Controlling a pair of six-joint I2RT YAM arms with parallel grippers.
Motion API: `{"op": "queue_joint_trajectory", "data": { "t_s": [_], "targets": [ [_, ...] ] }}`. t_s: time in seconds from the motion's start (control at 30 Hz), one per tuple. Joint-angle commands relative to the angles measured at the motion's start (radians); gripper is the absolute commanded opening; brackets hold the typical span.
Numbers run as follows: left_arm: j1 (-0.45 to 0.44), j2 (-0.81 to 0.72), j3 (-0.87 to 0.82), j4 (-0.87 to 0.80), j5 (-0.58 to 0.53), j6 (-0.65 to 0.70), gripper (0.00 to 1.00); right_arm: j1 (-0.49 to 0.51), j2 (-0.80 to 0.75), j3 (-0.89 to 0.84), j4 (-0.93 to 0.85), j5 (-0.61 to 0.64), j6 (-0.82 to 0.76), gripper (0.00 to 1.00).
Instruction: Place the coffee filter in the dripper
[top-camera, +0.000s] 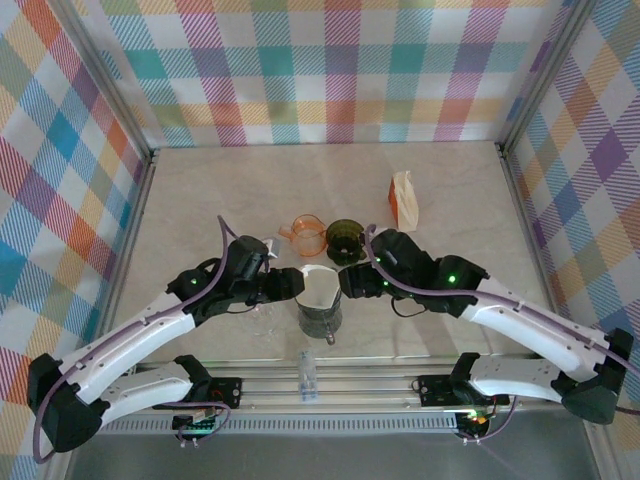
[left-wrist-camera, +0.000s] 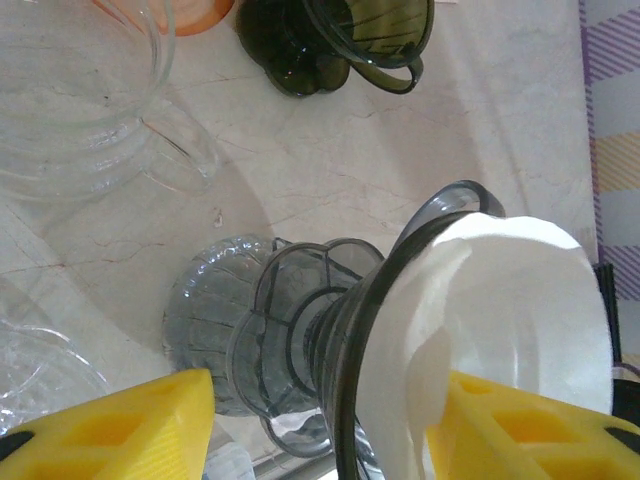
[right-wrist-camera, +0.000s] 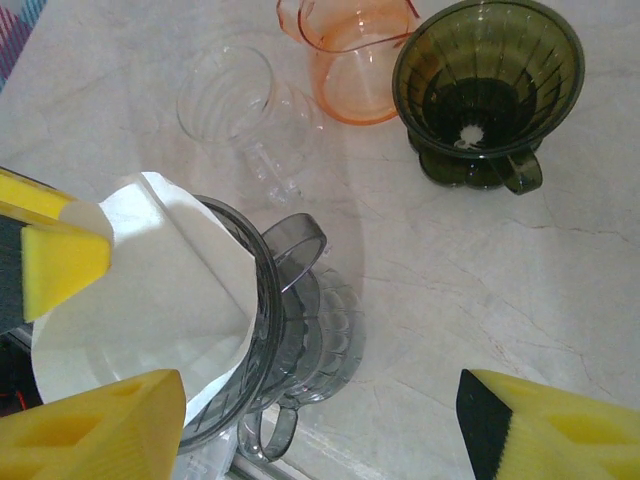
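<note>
The coffee filter (top-camera: 318, 288) is sitting opened inside the grey dripper (top-camera: 320, 318), standing midway along the bench's (top-camera: 200, 200) near edge, so the seating step is looking almost finished. The left gripper (top-camera: 288, 287) and right gripper (top-camera: 349, 282) are flanking it, both with jaws standing apart and gripping nothing. One left finger (right-wrist-camera: 60, 262) is lying at the paper's raised edge; contact is proving hard to judge. Next, both are probably needing to back away without dragging the paper. The cone's tip is lying hidden.
</note>
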Motion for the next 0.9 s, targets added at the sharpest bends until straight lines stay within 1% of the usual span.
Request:
{"op": "queue_joint_trajectory", "data": {
  "t_s": [0.0, 0.2, 0.33, 0.6, 0.67, 0.87],
  "targets": [
    [0.018, -0.061, 0.044, -0.039, -0.036, -0.013, 0.58, -0.004, -0.054, -0.035, 0.034, 0.044, 0.028, 0.74],
    [0.087, -0.174, 0.026, -0.106, -0.095, -0.042, 0.61, -0.004, -0.145, -0.123, 0.071, 0.116, 0.067, 0.75],
    [0.128, -0.188, -0.003, -0.172, -0.135, -0.085, 0.62, -0.004, -0.194, -0.184, 0.073, 0.131, 0.085, 0.75],
    [0.210, -0.239, -0.120, -0.239, -0.152, -0.156, 0.63, -0.005, -0.242, -0.297, 0.061, 0.067, 0.108, 0.76],
    [0.215, -0.244, -0.134, -0.267, -0.183, -0.170, 0.63, -0.004, -0.241, -0.325, 0.065, 0.062, 0.120, 0.76],
    [0.219, -0.248, -0.187, -0.276, -0.189, -0.194, 0.61, -0.004, -0.244, -0.378, 0.089, 0.033, 0.130, 0.76]
  ]
}}
